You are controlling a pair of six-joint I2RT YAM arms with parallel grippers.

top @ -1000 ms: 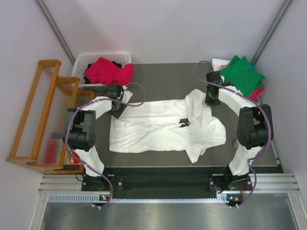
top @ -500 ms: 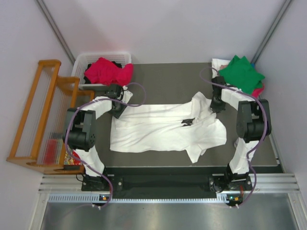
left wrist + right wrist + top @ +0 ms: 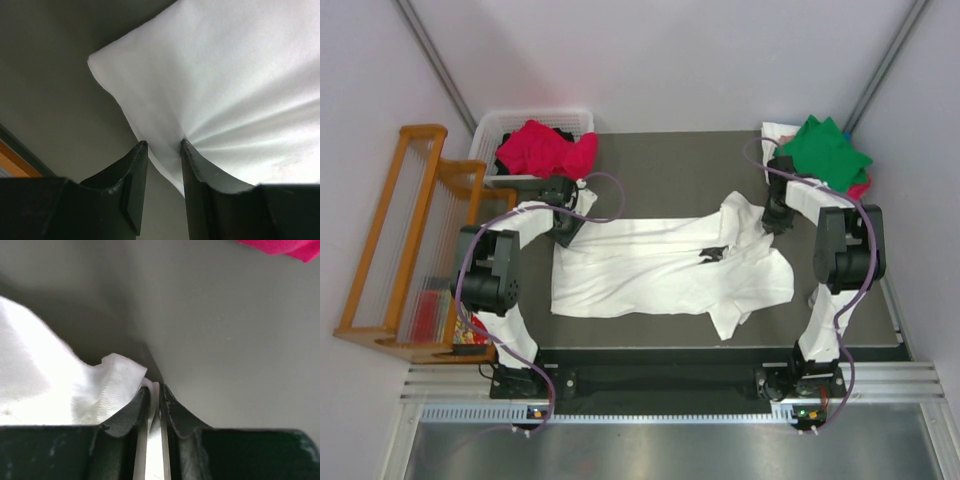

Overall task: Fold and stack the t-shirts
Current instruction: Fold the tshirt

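The right gripper has slid a little toward the right side of the table in the last second, and it has tugged its corner of the white t-shirt along with it. The left gripper has stayed where it was, at the shirt's far left corner. Both grippers are partly open on the white cloth, one at each far corner. The shirt lies across the middle of the table, smooth on the left but still bunched and wrinkly on the right. I think they are pulling it flat before any folding starts. Next, the two arms probably need to pull gently apart until the wrinkles go, then lay the shirt down. A green t-shirt waits on the pile at the far right corner, and a pink t-shirt sits in the basket.
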